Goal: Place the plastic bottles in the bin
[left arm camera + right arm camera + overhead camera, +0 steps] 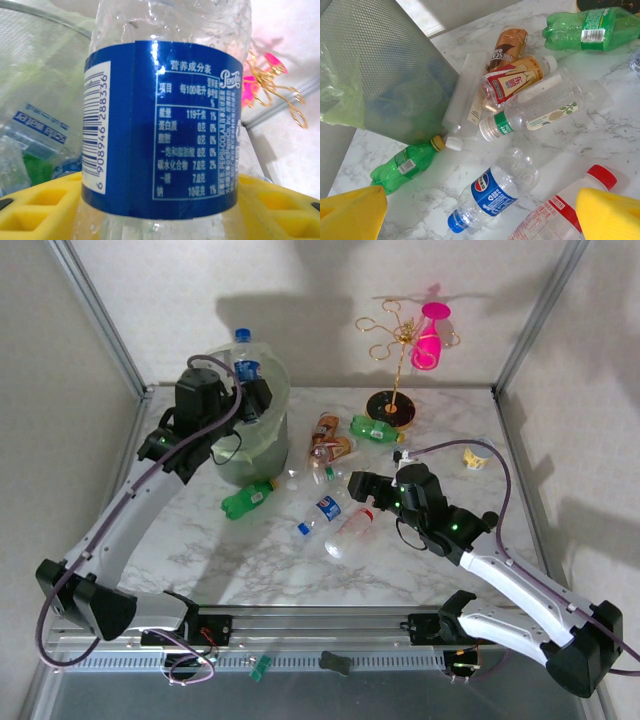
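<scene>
A: Surface and room?
B: White marble-pattern surface (250, 560), enclosed by pale panels on metal posts. At the back stands one gold wire stand (398, 350) on a dark round base, with one pink glass (430, 335) hung on it. One small yellowish item (474, 458) lies near the right edge; cannot tell what it is.

A: Bin?
B: One bin (262, 455), back left, upright, with a thin bag liner. Shapes show inside it; count unclear.

A: Bottles, counted.
B: Eight lying on the surface between bin and stand:
- small green bottle (405, 162)
- larger green bottle (590, 30)
- brown bottle (509, 42)
- orange-labelled bottle (515, 80)
- frosted white bottle (464, 97)
- clear bottle (535, 107) with a green neck band
- Pepsi bottle (492, 192)
- red-capped bottle (565, 210)

A ninth, the blue-labelled bottle (160, 125), is upright above the bin's mouth.

A: Fingers?
B: Left fingers (35, 212) are pinching the blue-labelled bottle at its label. Right fingers (607, 212) are spread wide, hovering over the Pepsi bottle and the red-capped bottle.
</scene>
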Action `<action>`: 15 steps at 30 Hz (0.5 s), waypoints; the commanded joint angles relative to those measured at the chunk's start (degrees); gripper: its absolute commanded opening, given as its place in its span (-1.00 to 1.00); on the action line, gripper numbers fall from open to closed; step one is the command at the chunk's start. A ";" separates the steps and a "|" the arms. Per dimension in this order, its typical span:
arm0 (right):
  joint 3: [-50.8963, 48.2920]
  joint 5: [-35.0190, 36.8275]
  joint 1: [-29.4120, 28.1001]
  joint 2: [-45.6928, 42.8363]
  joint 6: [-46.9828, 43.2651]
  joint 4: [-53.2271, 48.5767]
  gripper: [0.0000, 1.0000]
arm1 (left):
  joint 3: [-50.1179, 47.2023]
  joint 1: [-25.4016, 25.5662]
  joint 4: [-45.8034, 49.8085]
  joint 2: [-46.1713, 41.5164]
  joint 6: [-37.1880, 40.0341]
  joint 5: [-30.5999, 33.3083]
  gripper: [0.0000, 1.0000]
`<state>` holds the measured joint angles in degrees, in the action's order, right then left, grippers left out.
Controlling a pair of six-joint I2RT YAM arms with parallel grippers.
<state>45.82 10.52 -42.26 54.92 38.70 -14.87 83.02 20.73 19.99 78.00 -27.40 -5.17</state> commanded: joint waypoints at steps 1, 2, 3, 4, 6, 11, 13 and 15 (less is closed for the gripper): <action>1.72 0.97 0.29 0.41 -0.81 -0.66 0.94 | 1.88 -2.90 0.12 2.81 -3.63 -2.73 -0.14; 1.68 0.83 0.28 0.53 -0.79 -0.57 0.94 | 1.76 -3.52 0.07 3.30 -4.89 -2.87 -0.14; 1.64 0.94 0.28 0.50 -0.78 -0.55 0.94 | 1.48 -3.95 -0.05 3.71 -5.77 -2.83 -0.14; 1.51 1.14 0.25 0.50 -0.76 -0.59 0.94 | 1.28 -4.14 -0.05 3.94 -6.35 -2.70 -0.13; 1.12 2.08 0.25 0.45 -0.51 -0.86 0.95 | 1.08 -4.27 0.20 4.35 -7.28 -1.94 -0.12; 0.32 1.99 0.25 0.62 -0.13 -0.26 0.95 | 0.52 -4.42 0.56 4.94 -8.88 0.12 -0.09; 0.32 1.84 0.27 0.79 -0.10 -0.03 0.95 | 0.38 -4.47 0.80 5.36 -9.15 0.13 -0.08; 0.32 1.77 0.31 0.86 -0.07 0.12 0.95 | 0.07 -4.47 1.06 5.89 -9.25 0.16 -0.05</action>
<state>45.87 10.96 -42.26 55.35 38.54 -14.83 83.20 16.60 20.71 83.11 -35.24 -6.20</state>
